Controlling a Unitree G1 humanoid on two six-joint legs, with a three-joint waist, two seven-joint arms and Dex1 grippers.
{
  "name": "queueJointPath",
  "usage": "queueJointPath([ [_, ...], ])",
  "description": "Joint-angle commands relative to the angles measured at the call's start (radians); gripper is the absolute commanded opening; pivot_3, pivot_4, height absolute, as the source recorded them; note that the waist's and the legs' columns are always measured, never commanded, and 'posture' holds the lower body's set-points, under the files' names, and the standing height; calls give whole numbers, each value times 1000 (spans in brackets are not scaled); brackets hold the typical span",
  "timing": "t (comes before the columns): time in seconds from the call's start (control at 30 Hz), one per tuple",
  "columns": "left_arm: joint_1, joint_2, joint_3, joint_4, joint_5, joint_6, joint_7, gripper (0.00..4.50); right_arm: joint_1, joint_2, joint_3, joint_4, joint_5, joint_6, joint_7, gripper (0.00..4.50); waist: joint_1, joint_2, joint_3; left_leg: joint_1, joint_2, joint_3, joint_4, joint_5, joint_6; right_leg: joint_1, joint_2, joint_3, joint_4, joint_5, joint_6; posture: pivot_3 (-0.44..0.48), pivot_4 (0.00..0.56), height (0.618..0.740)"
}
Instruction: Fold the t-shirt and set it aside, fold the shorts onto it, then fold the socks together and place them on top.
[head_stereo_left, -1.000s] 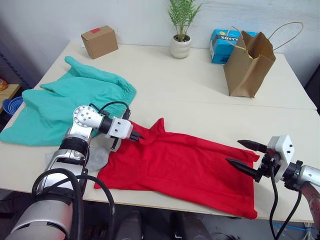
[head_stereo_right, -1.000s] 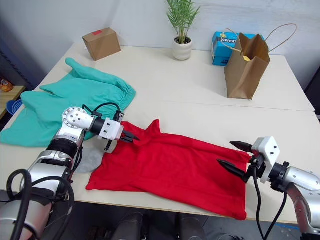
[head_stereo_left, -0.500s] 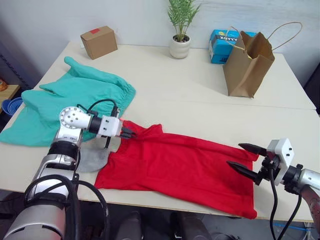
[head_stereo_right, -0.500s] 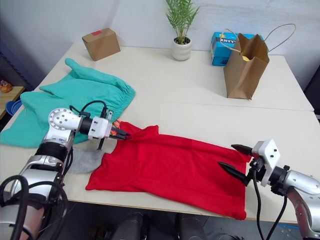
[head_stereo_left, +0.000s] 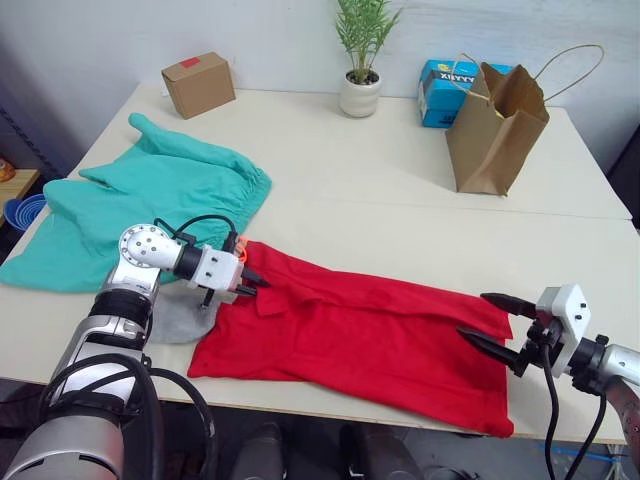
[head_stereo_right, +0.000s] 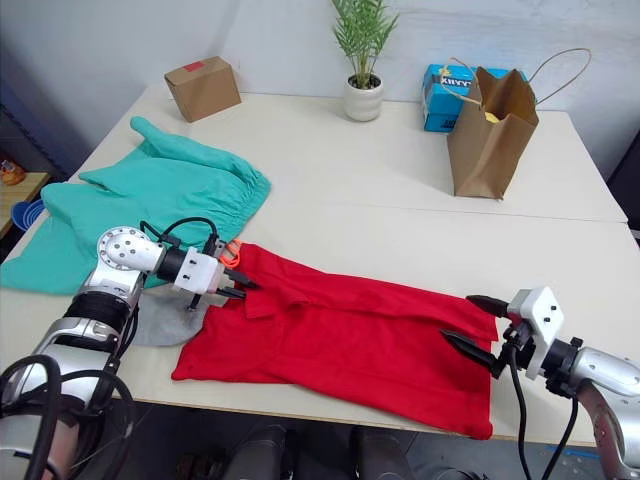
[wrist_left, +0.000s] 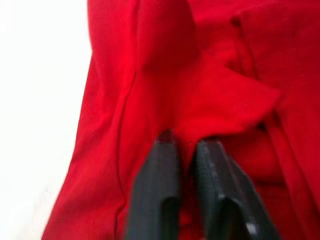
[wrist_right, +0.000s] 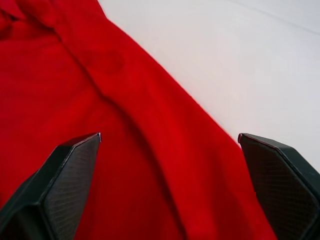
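The red t-shirt lies spread across the near half of the table. My left gripper is just opening on a fold of the t-shirt at its left end, near the collar. My right gripper stands open just over the t-shirt's right edge, with nothing between its fingers. The teal-green shorts lie crumpled at the table's left side, with a bit of orange drawstring showing. A grey sock lies flat under my left arm, between the shorts and the t-shirt.
At the back stand a cardboard box, a potted plant, a blue box and a brown paper bag. Bare tabletop stretches between these and the garments.
My left gripper has drawn the t-shirt's raised left end down and toward the near side, so the cloth now lies folded flatter. The right gripper has shifted slightly right and stays open.
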Motion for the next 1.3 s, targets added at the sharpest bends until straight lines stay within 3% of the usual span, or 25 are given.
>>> queueJointPath([
  [0.03, -18, 45, 11, -69, -42, 196, -93, 1919, 18, -11, -33, 7, 8, -22, 27, 4500, 1, 0, 0, 0, 0, 0, 0, 0, 0, 0, 0, 0, 0, 0, 0, 0, 150, 740],
  [0.13, -22, 89, -5, -126, -52, 357, -113, 2886, 44, -36, -53, 5, 29, -2, 66, 4500, 2, 0, 0, 0, 0, -1, 0, 0, 0, 0, 0, 0, 0, 0, 0, 0, 150, 740],
  [0.2, -39, 175, -65, -166, -81, 483, -113, 3503, 83, -89, -119, -53, 140, 124, 107, 4500, 2, 0, 0, 0, 0, -1, 0, 0, 0, 0, 0, 0, -1, 0, 0, 0, 150, 740],
  [0.3, -65, 224, -69, -248, -186, 717, -113, 3503, 65, -142, -197, -107, 297, 274, 115, 4500, -2, 0, 0, 0, 0, -1, -1, 0, 0, 0, 0, 0, -1, 0, 0, 0, 150, 740],
  [0.4, -48, 174, -3, -343, -256, 842, -73, 3545, -26, -117, -206, -94, 324, 298, 31, 3900, 2, -1, -1, 2, 0, -2, -1, 0, 0, 4, -1, -1, -1, 0, 0, 0, 150, 740],
  [0.53, 34, 62, 50, -522, -277, 913, 112, 2653, -117, -90, -62, -77, 120, 127, 8, 2500, 5, -1, -1, 0, -1, -3, 0, 0, 0, 3, -1, -1, -3, 0, 0, 0, 150, 740],
  [0.77, 188, -157, -1, -732, -174, 995, 434, 283, -245, 1, 154, -21, -81, -17, -48, 0, 2, -1, -1, -2, 0, -2, 0, 1, -2, 1, -1, 0, -5, 0, 0, 0, 150, 740],
  [0.8, 198, -187, -18, -736, -145, 1005, 483, 42, -243, 7, 182, -13, -109, -32, -48, 0, 3, -1, -1, -2, 0, -2, 0, 1, -2, 1, -1, 0, -4, 0, 0, 0, 150, 740],
  [0.87, 209, -262, -44, -725, -76, 991, 603, 42, -225, 13, 242, 22, -187, -85, -56, 0, 6, -1, -1, -2, 0, -2, 0, 1, -2, 1, 0, 0, -4, 0, 0, 0, 150, 740],
  [1.0, 256, -304, -90, -769, -18, 1054, 668, 42, -200, 23, 279, 116, -269, -145, -93, 0, 12, -1, -1, -2, -1, -1, 0, 1, -2, 2, -1, 0, -6, 1, 1, 0, 150, 740],
  [1.13, 345, -226, -132, -888, -10, 1141, 605, 42, -165, 20, 273, 151, -266, -128, -104, 0, 1, -1, -2, 0, 0, -1, 0, 1, -3, 3, 0, 1, -5, 1, 1, 0, 150, 740],
  [1.3, 378, -142, -81, -926, -12, 1137, 597, 42, -57, -12, 195, 92, -154, -127, 3, 0, 6, 0, -4, 11, 0, -2, -5, 0, 0, 14, 0, 0, -9, 1, 1, 0, 150, 740],
])
